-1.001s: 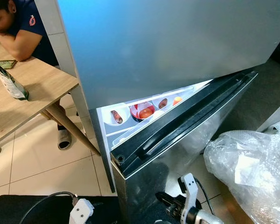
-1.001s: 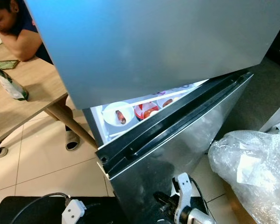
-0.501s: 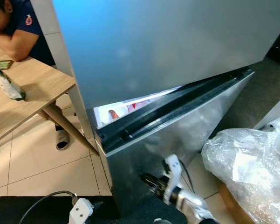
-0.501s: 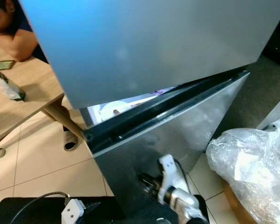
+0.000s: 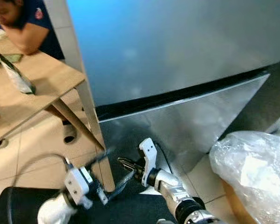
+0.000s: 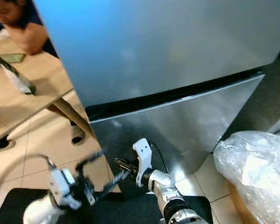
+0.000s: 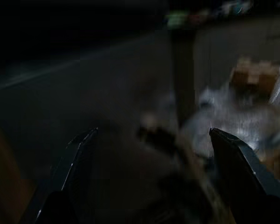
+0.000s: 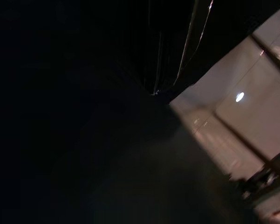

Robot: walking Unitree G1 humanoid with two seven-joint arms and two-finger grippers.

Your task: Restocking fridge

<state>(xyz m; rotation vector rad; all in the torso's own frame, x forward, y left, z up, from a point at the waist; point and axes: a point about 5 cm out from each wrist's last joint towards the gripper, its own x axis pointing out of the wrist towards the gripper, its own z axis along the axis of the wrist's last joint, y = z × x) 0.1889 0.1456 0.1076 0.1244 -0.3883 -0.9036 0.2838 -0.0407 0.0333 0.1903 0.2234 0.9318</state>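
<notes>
1. Straight ahead of us stands the fridge (image 5: pixel 177 56), its upper door (image 5: pixel 186 42) above the lower door (image 5: pixel 191 126).
2. Left of the fridge is the worktop (image 5: pixel 32 93), with a packet (image 5: pixel 16 77) on it and a person (image 5: pixel 28 23) leaning on its far side.
3. Right of the fridge, on the floor (image 5: pixel 32 144), lies a plastic-wrapped bundle (image 5: pixel 256 172).
4. Low before the lower door, our left pincer (image 5: pixel 112 171) sits left of our right pincer (image 5: pixel 126 164), close together.
</notes>
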